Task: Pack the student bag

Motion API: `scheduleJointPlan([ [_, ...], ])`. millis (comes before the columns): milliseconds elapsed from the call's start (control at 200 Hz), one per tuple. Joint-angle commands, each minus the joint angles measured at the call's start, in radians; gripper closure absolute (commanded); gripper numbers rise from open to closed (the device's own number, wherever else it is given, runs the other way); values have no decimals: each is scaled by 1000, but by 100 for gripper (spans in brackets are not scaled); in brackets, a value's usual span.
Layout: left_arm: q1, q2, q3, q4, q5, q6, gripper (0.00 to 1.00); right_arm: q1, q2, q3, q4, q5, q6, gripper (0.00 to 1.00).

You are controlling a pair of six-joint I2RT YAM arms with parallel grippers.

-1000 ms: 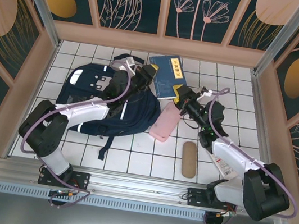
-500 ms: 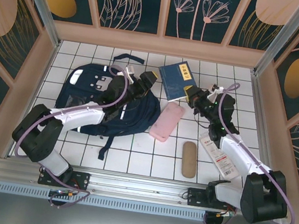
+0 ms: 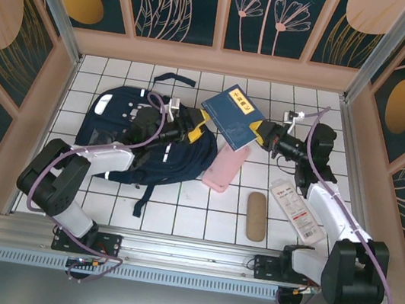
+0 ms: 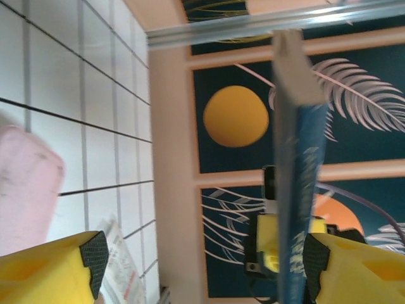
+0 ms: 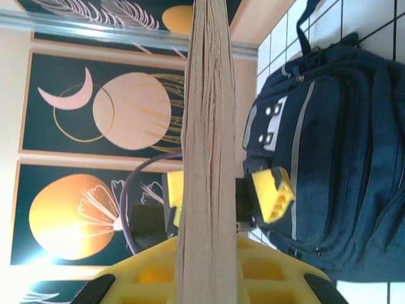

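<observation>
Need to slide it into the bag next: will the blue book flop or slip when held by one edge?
Probably stiff: the blue book juts out from the right tool without visible sag. Its pages look thick edge-on in the right wrist view, suggesting some weight, so it may pivot in a one-edge grip.

Yellow title label (image 3: 242, 105) on book (image 3: 226, 117): illegible.

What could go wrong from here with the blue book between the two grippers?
1. Only the right gripper holds the blue book, by one edge; it may slip and drop on the pink case.
2. The left gripper is open around the other edge, the book close to one finger; closing may push it askew.
3. I see no open mouth on the student bag; the book may snag.
</observation>
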Motion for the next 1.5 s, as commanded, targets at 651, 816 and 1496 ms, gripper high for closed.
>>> scheduleJointPlan([
  [651, -32, 20, -48, 353, 34, -109, 98, 54, -139, -75, -38, -46, -31, 100],
  [816, -34, -24, -90, 287, -53, -71, 100, 62, -144, -85, -20, 16, -11, 90],
  [1496, -56, -88, -135, 169, -210, -30, 100, 212, -140, -118, 117, 279, 9, 98],
])
